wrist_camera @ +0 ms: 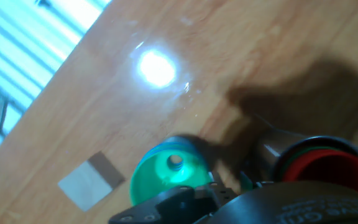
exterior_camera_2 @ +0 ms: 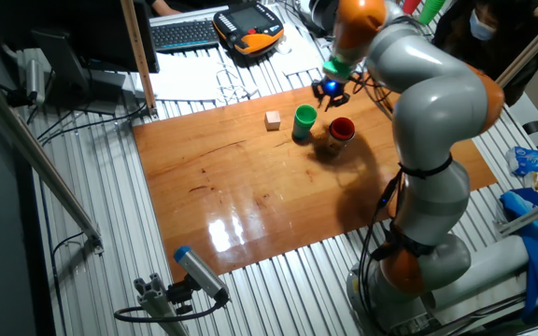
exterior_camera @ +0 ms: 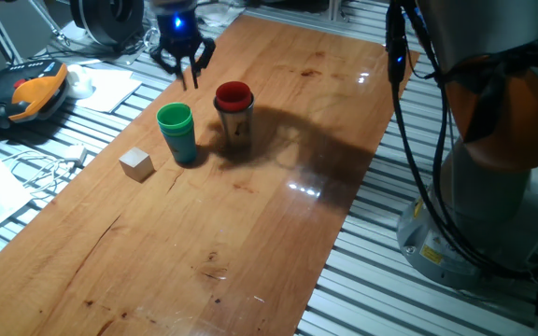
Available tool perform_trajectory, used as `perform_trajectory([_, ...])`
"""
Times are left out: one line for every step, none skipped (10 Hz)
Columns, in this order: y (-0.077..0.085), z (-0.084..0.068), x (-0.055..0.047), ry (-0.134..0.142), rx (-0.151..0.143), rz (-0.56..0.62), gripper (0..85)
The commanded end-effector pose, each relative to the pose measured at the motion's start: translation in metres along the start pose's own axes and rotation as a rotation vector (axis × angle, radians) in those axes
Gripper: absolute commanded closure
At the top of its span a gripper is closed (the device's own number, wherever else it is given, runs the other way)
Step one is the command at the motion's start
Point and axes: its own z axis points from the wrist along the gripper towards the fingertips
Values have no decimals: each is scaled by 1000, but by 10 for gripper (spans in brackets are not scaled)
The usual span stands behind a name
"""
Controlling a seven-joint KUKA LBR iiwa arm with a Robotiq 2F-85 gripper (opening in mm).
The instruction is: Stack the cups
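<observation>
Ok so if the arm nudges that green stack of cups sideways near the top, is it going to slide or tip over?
The green stack would probably tip rather than slide: it is taller than wide and tapers to a narrow base. It looks like thin plastic, so likely light and easily knocked. The table is glossy, so a low push might slide it instead, possibly toward the steel cup close beside it.

We can read no text, brand, number or sign in any of the views, except part of the word "Gripper" on the gripper's dark body. The yellow label point(exterior_camera: 430, 250) low on the robot's base shows dark marks, but they are too small for us to make out. The orange handheld pendant point(exterior_camera_2: 248, 27) has a dark screen and buttons whose markings stay unreadable. The papers point(exterior_camera: 104, 87) beside the surface look blank at this size. The cups point(exterior_camera: 234, 99) and the wooden cube point(exterior_camera: 136, 164) carry no lettering that we can see.
</observation>
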Motion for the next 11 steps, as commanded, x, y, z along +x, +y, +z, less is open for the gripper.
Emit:
perform_trajectory([1,3,0,0,2,-47,510])
perform_trajectory([1,5,0,-15,20,-52,510])
perform_trajectory([0,8,0,-16,21,-53,510])
perform_trajectory([1,11,-1,-20,18,-52,510])
perform_trajectory([2,15,-3,-24,18,-55,510])
perform_trajectory([2,19,-5,-31,16,-58,510])
perform_trajectory([4,24,-7,-34,13,-60,510])
perform_trajectory([5,28,-7,-37,10,-57,510])
perform_trajectory([7,32,-4,-44,4,-54,510])
perform_trajectory([9,38,-1,-57,4,-50,510])
perform_trajectory([12,44,0,-69,6,-50,510])
